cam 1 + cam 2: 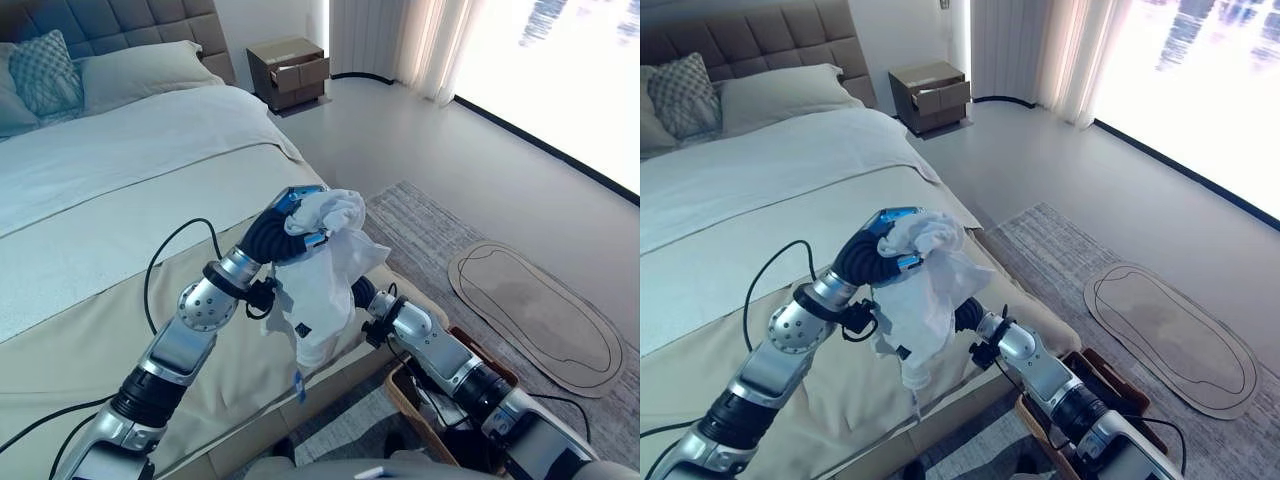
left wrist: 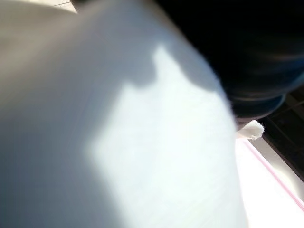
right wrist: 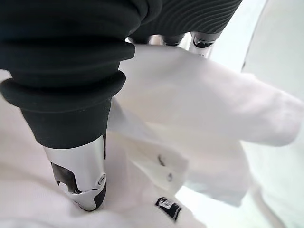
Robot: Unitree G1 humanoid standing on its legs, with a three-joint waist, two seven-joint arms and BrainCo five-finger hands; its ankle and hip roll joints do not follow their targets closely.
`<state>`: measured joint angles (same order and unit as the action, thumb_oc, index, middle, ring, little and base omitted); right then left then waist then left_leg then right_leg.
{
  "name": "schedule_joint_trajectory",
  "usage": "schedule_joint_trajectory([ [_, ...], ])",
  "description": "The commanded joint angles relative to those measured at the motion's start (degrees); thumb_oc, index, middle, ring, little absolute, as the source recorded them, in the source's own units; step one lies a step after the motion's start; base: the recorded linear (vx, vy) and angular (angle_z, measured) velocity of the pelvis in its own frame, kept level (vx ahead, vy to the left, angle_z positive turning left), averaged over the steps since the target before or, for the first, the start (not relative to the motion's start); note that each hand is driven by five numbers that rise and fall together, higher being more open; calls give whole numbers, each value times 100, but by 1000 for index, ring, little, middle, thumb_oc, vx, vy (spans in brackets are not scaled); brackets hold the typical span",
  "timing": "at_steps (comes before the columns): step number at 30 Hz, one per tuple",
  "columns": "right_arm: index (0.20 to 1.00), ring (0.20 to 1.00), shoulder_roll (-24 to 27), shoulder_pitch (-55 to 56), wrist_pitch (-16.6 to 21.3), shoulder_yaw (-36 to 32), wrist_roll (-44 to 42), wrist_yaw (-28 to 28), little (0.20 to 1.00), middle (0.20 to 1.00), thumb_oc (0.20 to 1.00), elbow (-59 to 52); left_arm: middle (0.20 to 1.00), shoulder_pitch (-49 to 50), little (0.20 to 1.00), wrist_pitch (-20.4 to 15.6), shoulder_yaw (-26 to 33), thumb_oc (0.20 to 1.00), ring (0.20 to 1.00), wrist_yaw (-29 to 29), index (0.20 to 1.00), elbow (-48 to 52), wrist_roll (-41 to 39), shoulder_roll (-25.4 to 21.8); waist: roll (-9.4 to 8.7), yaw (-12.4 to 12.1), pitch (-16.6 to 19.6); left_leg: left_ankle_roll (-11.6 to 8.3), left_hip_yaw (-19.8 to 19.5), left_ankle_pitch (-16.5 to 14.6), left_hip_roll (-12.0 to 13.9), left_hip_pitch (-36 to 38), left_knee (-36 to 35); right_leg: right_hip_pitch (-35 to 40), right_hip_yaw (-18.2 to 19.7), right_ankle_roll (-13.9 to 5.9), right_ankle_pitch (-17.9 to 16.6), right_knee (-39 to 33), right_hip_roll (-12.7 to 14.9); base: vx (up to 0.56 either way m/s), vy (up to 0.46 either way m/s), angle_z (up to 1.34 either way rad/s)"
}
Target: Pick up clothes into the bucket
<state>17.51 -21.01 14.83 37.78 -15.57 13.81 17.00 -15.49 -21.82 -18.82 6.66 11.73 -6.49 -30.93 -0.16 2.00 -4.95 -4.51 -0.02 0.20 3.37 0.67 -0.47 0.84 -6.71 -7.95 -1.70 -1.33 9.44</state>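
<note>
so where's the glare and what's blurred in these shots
Left eye view: window blown out by daylight. Left wrist view: white garment pressed close, a soft blur, half shadowed. Right wrist view: thumb sharp, cloth bright.

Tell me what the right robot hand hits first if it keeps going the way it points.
The white garment: the right robot hand already has it across its fingers, hanging from the left robot hand. Beyond the cloth probably comes the bed, though depth is unclear.
</note>
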Motion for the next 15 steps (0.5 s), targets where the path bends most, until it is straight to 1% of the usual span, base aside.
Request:
schedule_joint_trajectory([
  [1, 200, 200, -247, -225, 139, 172, -355, 168, 200, 200, 200, -350, 200, -152, 200, -254, -18, 200, 200, -42, 200, 394, -338, 39, -206, -125, 149, 270, 36, 26, -262, -114, -59, -290, -65, -8, -181, 199, -77, 32, 4, -2],
  [7, 200, 200, -137, -64, 139, 31, -705, 325, 200, 200, 200, -322, 200, -122, 200, -282, 101, 200, 200, -97, 200, 318, -226, -19, -223, -139, 194, 277, 15, 6, -271, -51, -73, -216, -68, -23, -153, 217, -60, 47, 4, 0],
  [12, 200, 200, 36, 369, 125, -441, -1024, 367, 200, 200, 200, -122, 200, 110, 200, -302, 338, 200, 200, -123, 200, 199, -113, -27, -242, -126, 241, 278, -14, -13, -269, 3, -93, -151, -105, -29, -122, 213, -52, 28, 1, 0],
  [13, 200, 200, 37, 373, 125, -441, -1024, 368, 200, 200, 200, -124, 200, 114, 200, -301, 337, 200, 200, -124, 200, 202, -111, -27, -241, -126, 243, 278, -15, -13, -269, 5, -95, -149, -107, -29, -122, 212, -52, 68, -2, 1],
  [14, 200, 200, 56, 540, 133, -638, -1101, 342, 200, 200, 200, -44, 200, 230, 200, -299, 453, 200, 200, -137, 200, 150, -72, -23, -237, -121, 272, 275, -18, -66, -260, 54, -112, -106, -121, -38, -71, 209, -60, 0, 0, 0],
  [15, 200, 200, 53, 602, 137, -726, -1120, 333, 200, 200, 200, -10, 200, 276, 200, -298, 497, 200, 200, -138, 200, 125, -51, -21, -244, -116, 270, 277, -16, -19, -270, 31, -107, -128, -120, -32, -116, 207, -53, 67, 0, 1],
])
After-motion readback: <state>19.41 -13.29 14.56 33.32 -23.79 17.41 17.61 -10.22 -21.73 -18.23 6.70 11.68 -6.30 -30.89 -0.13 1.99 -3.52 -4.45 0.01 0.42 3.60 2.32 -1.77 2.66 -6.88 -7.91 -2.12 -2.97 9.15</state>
